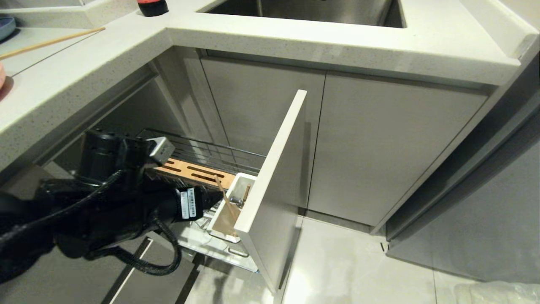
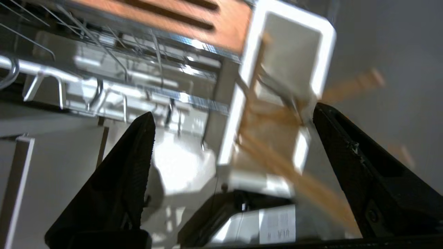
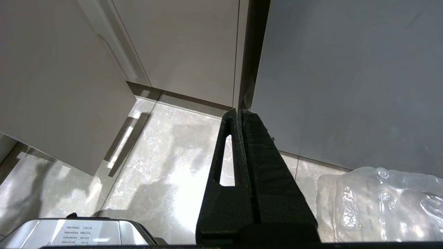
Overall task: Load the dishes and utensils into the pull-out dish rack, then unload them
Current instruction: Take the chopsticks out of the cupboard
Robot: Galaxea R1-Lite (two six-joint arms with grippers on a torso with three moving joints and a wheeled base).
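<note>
- Chrome wire dish rack stands pulled out from under the counter, its pale grey front panel upright
- Your left gripper sits over the rack's front end, just beside the white utensil cup; its two black fingers are spread wide and nothing is between them
- Inside the cup you have wooden sticks, one leaning at a tilt, and the dark metal spoon; the wrist view is smeared there, so contact with the cup wall cannot be judged
- Slotted wooden strip runs behind the cup
- Another chopstick lies on the counter at far left
- Your right gripper is held well above the floor, back from the cabinet doors, fingers pressed together, holding nothing; a clear plastic bag lies on the floor
</note>
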